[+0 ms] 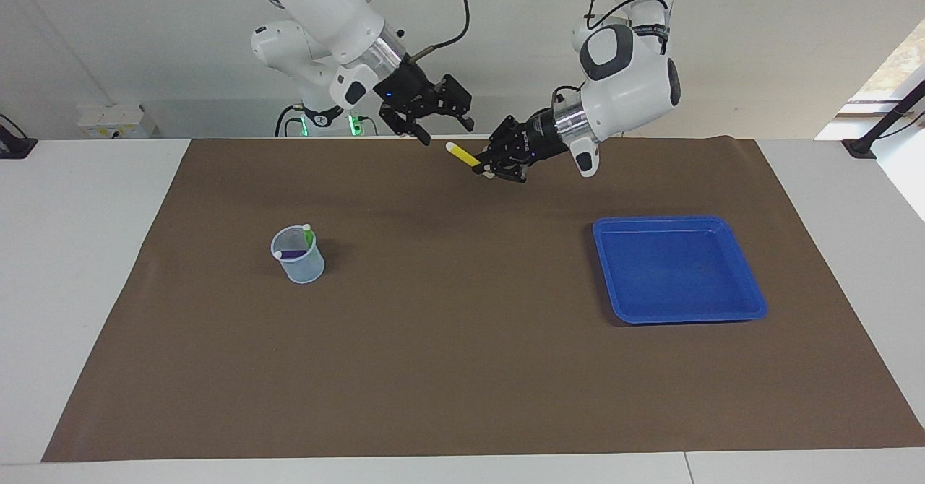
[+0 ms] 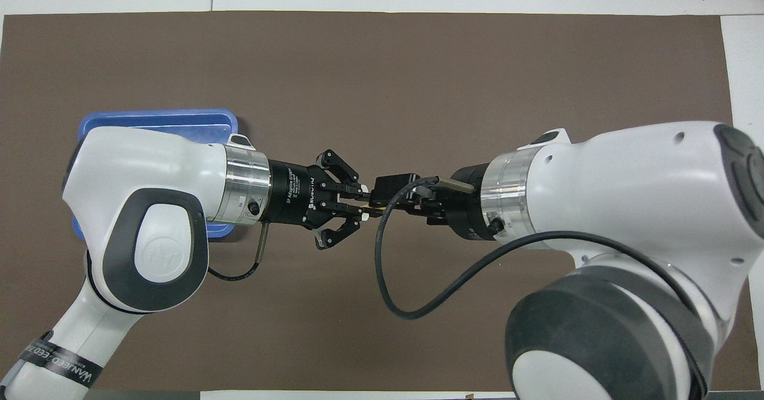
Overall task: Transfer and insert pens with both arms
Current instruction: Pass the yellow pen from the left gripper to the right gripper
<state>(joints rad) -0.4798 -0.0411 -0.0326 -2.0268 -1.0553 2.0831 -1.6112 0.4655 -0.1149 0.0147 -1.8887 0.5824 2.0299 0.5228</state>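
White counter (image 1: 87,289) with a brown mat (image 1: 462,368) spread across it, and both arms are up over the mat's edge nearest the robots. The left pincer (image 1: 485,168) is clamped on the yellow pen (image 1: 463,154), gripping it by one end, the yellow body sticking out toward the right pincer (image 1: 441,124). That right pincer hangs just above the yellow body with its fingers spread wide, not touching the pen as far as the facing view shows. From overhead the two pincers meet nose to nose over the middle of the mat. Toward the right arm's end sits a clear cup (image 1: 298,254), and there's the green pen (image 1: 308,237) and the purple pen (image 1: 291,254) already inside it. At the left arm's end, a blue tray (image 1: 679,310) lies flat on the mat.
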